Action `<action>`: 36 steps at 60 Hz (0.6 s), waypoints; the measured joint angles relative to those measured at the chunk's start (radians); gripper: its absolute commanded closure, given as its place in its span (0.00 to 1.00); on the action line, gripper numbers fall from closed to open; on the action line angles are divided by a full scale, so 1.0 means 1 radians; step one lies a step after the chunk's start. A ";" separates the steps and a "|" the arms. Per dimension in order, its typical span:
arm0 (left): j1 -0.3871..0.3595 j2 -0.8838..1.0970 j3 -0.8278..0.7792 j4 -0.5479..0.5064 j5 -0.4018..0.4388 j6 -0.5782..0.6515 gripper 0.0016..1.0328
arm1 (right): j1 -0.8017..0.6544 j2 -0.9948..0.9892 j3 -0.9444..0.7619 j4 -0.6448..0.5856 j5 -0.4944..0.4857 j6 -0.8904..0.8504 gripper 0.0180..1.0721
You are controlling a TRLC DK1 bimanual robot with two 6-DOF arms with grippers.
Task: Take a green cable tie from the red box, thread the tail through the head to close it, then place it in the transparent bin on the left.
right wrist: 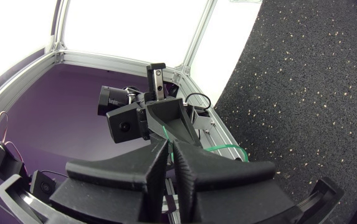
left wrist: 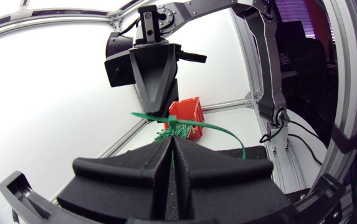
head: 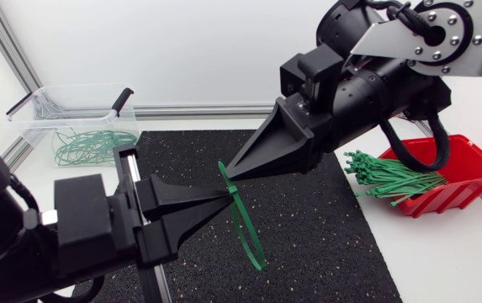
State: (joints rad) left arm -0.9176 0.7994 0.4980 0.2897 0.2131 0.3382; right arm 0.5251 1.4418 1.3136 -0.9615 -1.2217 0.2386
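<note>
Head view: slim green plastic cable tie (head: 258,258), looped; left gripper (head: 222,196) and right gripper (head: 228,174) both pinched on it. Threading, advised: keep tail aligned with head, feed slowly.

cable tie (head: 259,263): stretch at left gripper (head: 226,196) and right gripper (head: 228,173) tips covered by fingers; head too small to tell if tail is through. right wrist view: only thin arc of tie shows, rest behind own fingers. red box (head: 455,195): rear-left part behind right arm (head: 375,84) and its black cable (head: 417,150). loose ties (head: 388,178) there and coiled ties (head: 89,147) in transparent bin (head: 79,91) too tangled to count. left arm (head: 22,244) and right arm cut off at head view's edges.
</note>
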 measured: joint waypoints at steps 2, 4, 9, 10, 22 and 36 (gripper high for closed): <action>0.000 0.000 0.000 0.000 0.000 0.000 0.96 | 0.000 0.000 0.000 0.000 0.001 0.000 0.91; 0.000 0.000 0.000 0.000 0.000 0.000 0.96 | 0.000 0.000 0.000 0.000 0.003 0.000 0.91; -0.002 0.000 0.000 0.000 0.000 0.000 0.96 | 0.001 0.000 0.000 0.000 0.007 0.000 0.90; -0.002 0.000 0.000 0.000 0.000 0.000 0.96 | 0.002 0.000 0.000 0.000 0.007 0.000 0.89; -0.003 0.004 0.000 0.000 0.000 0.000 0.96 | 0.004 0.000 0.000 0.000 0.014 0.000 0.86; -0.003 0.007 0.000 0.004 0.000 0.000 0.96 | 0.006 0.000 0.000 0.003 0.014 0.000 0.79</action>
State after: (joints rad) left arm -0.9207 0.8062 0.4980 0.2935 0.2131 0.3386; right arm 0.5308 1.4422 1.3136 -0.9581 -1.2076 0.2386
